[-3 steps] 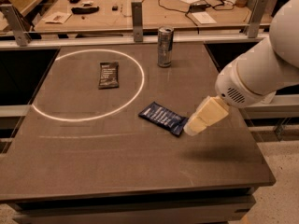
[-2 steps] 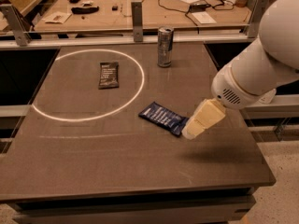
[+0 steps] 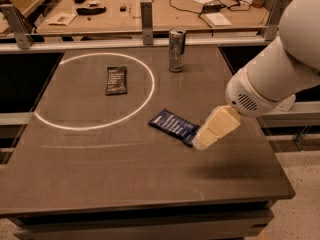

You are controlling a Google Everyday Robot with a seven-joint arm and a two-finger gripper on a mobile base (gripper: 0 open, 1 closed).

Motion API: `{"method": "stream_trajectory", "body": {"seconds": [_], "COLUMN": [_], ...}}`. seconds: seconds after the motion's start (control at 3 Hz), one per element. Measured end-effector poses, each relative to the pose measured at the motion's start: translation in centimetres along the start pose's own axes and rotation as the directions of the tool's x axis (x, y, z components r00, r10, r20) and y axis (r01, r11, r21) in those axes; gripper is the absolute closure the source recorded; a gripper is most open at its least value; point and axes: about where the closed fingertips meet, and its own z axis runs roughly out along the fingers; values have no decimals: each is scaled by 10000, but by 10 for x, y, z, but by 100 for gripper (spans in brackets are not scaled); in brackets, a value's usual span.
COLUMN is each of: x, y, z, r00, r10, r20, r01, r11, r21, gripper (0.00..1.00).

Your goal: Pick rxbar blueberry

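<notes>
The blue snack bar (image 3: pixel 171 124) lies flat and slantwise on the table (image 3: pixel 100 184), just right of the white circle (image 3: pixel 151 86). The gripper (image 3: pixel 202 140) reaches in from the right, its tip at the bar's near right end. Whether it is open or closed, or touching the bar, cannot be told.

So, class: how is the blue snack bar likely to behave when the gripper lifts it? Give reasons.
The blue snack bar lies flat and thin on the table, so it is probably light and won't roll. Its wrapper may slip or crumple. The gripper, at one end of it, may struggle with so low an edge.
</notes>
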Motion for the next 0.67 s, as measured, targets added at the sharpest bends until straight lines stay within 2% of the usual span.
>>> {"method": "stream_trajectory", "body": {"seconds": [0.33, 0.67], "x": [-5, -11], "y": [26, 45], "z": [-5, 5], "r00": [9990, 9960], "r10": [414, 836], "r20": [-172, -301], "r01": [-423, -860], "r11": [9976, 9920], "r21": [-543, -928], "gripper": [0, 0]}}
